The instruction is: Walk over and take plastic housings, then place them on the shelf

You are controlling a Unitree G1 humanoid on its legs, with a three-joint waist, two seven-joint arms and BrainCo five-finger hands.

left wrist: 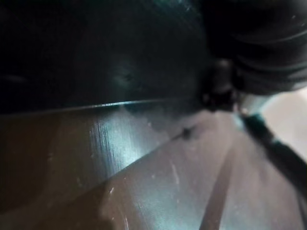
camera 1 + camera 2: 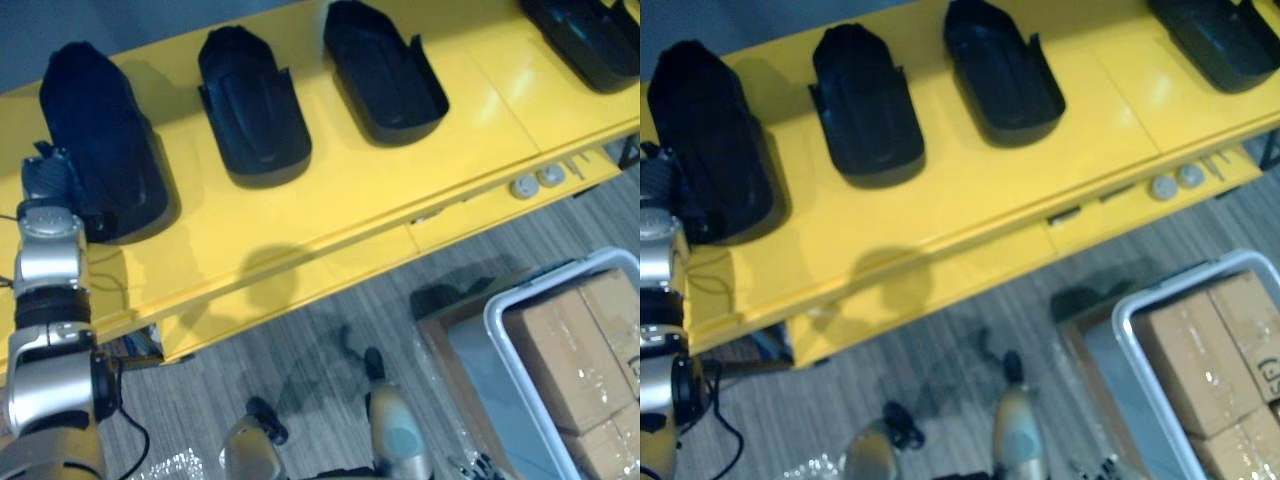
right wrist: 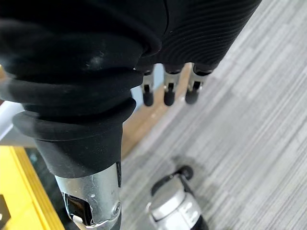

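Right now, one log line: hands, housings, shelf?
left hand at leftmost plastic housing, grip hidden | right hand open, empty, above floor | three more housings on yellow shelf | cardboard boxes in bin

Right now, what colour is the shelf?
Bright yellow shelf, clearest in the left eye view.

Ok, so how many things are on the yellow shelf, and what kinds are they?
Black plastic housings: 4
Small round grey discs: 2
Total on the yellow shelf: more than 6, with dark flat pieces and thin rods too
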